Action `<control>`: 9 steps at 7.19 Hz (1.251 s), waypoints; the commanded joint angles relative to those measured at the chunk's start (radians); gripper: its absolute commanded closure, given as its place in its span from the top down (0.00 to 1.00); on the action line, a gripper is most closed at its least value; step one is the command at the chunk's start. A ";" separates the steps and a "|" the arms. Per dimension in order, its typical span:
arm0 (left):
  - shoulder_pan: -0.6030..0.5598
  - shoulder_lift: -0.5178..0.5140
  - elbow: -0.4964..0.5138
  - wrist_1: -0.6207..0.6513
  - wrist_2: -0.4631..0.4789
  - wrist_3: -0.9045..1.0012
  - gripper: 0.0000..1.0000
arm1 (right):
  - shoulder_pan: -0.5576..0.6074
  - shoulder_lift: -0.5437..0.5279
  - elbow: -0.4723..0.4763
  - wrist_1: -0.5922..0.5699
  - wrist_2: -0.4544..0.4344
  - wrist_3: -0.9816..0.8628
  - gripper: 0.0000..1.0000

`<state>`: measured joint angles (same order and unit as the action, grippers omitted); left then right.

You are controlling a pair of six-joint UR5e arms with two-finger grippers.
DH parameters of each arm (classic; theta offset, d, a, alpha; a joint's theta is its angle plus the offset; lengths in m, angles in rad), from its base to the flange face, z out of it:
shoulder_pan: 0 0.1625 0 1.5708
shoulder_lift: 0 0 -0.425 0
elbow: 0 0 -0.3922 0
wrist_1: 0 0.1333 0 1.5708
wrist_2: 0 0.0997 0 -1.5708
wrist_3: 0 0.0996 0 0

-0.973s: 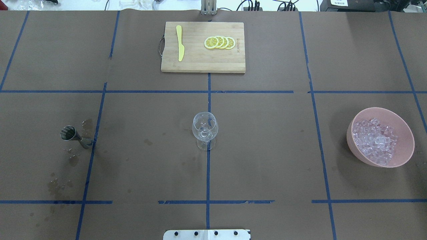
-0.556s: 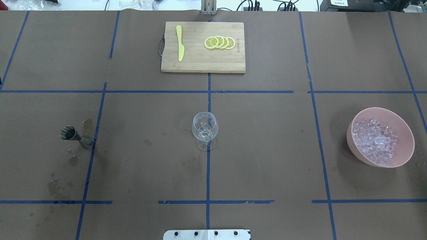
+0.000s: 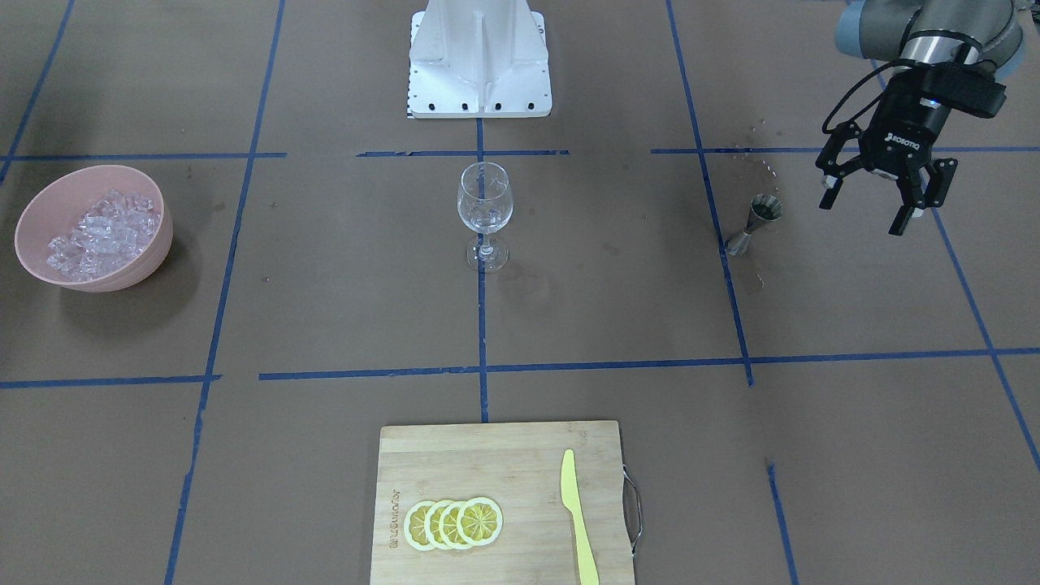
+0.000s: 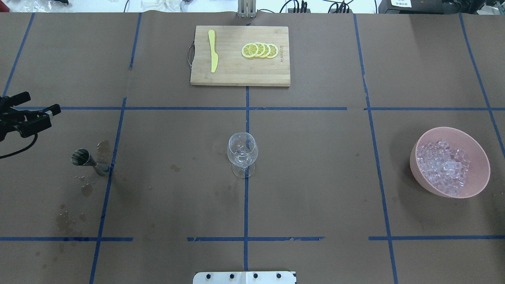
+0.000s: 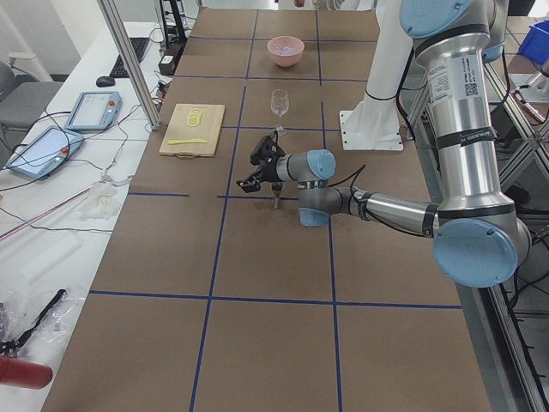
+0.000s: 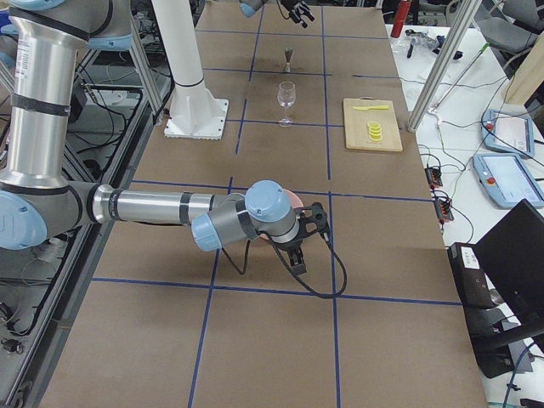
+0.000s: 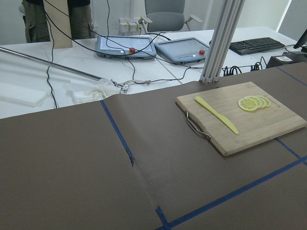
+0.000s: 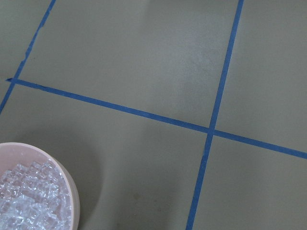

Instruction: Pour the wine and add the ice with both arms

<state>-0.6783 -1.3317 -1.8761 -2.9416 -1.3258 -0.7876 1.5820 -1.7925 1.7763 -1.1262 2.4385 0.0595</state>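
Hovering just beside the upright jigger (image 3: 756,221), the left gripper (image 3: 863,215) is seen spread wide, empty. No wine can be made out; it is presumed in the jigger. The ice (image 3: 97,227) is heaped in the pink bowl (image 3: 138,272), well apart from the wine glass (image 3: 484,199). The right gripper (image 6: 310,238) is noted near the bowl; its claw is spread wide. Pouring and icing are judged not yet done.

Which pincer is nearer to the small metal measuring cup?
Left. The left pincer hangs open just beside the measuring cup, apart from it; the right pincer is far off, by the pink bowl.
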 commanded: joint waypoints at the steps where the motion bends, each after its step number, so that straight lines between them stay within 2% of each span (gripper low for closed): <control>1: 0.232 0.012 0.003 -0.001 0.340 -0.010 1.00 | 0.000 -0.016 -0.001 0.051 -0.001 0.034 1.00; 3: 0.397 0.011 0.046 -0.001 0.548 -0.119 1.00 | 0.000 -0.018 -0.001 0.052 -0.003 0.049 1.00; 4: 0.443 0.011 0.057 -0.005 0.609 -0.131 1.00 | 0.000 -0.018 -0.001 0.051 -0.003 0.049 1.00; 7: 0.508 -0.033 0.145 -0.005 0.703 -0.176 1.00 | 0.000 -0.018 -0.001 0.051 -0.003 0.051 1.00; 9: 0.520 -0.073 0.204 -0.005 0.718 -0.197 1.00 | 0.000 -0.018 -0.003 0.051 -0.003 0.052 1.00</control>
<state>-0.1651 -1.3823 -1.7093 -2.9465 -0.6189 -0.9686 1.5815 -1.8101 1.7738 -1.0753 2.4359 0.1108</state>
